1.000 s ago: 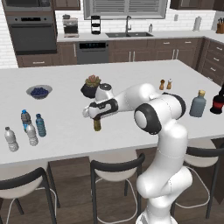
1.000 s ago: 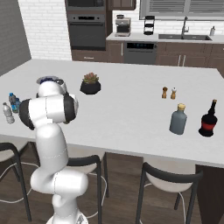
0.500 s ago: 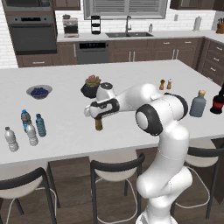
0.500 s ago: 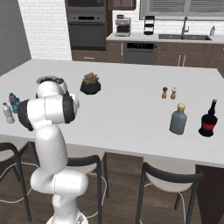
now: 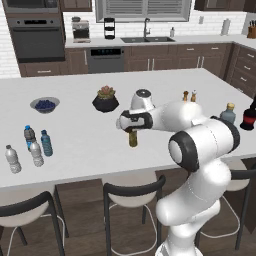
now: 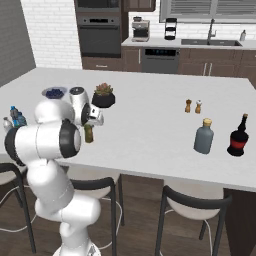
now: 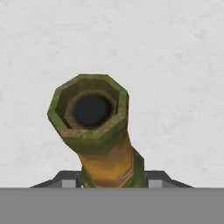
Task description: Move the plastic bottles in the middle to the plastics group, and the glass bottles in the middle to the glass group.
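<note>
I'm looking into a home kitchen, white island table (image 5: 75, 150) with dark stools (image 5: 132, 192) tucked under its near edge, built-in wall oven (image 5: 37, 35), dishwasher (image 5: 105, 60), sink and tap (image 5: 147, 35) under a shuttered window (image 5: 142, 10), dark wood cabinets (image 5: 180, 57), white brick wall (image 6: 52, 30).

Potted plant (image 5: 105, 98), bowl (image 5: 44, 104) of perhaps blueberries, two shakers (image 5: 189, 95)

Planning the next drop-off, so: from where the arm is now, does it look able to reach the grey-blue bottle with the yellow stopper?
Probably yes. The grey-blue bottle stands far to the arm's right beside the red-label bottle, with bare counter between. The hand is shut on the green and yellow bottle, though, so it is occupied.
</note>
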Controlling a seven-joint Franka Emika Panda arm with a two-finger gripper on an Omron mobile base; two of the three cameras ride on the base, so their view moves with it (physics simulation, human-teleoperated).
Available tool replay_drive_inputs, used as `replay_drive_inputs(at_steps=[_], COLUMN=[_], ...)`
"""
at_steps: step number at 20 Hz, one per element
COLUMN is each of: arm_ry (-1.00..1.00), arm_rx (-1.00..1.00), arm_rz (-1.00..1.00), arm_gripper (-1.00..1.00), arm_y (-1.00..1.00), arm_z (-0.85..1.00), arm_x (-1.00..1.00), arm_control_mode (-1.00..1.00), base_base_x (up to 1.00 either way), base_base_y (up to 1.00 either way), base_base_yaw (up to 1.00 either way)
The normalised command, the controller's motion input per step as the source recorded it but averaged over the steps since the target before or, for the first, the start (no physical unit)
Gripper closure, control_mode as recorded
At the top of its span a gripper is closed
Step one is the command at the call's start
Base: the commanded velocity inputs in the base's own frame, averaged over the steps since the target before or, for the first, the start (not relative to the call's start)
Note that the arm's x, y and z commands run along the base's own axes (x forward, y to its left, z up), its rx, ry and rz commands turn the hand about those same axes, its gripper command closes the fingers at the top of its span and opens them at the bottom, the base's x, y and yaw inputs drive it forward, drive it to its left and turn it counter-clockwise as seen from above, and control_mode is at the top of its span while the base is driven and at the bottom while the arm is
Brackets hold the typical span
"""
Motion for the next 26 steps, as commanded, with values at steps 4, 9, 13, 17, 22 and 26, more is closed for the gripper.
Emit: replay_drive_inputs(at_steps=[4,9,13,17,22,26], arm_ry=[-0.02,0.0,0.0,0.0,0.0,0.0], arm_rx=[0.0,0.0,0.0,0.0,0.0,0.0], arm_rz=[-0.12,-0.12,-0.13,-0.14,-0.15,-0.15], arm_gripper=[1.0,1.0,1.0,1.0,1.0,1.0], arm_y=[-1.0,-1.0,-1.0,-1.0,-1.0,-1.0], arm_z=[0.37,0.38,0.35,0.21,0.04,0.0], arm_x=[-0.3,-0.12,0.0,0.0,0.0,0.0], arm_control_mode=[-1.0,-1.0,-1.0,-1.0,-1.0,-1.0], base_base_x=[0.0,0.0,0.0,0.0,0.0,0.0], base_base_y=[0.0,0.0,0.0,0.0,0.0,0.0], base_base_yaw=[0.0,0.0,0.0,0.0,0.0,0.0])
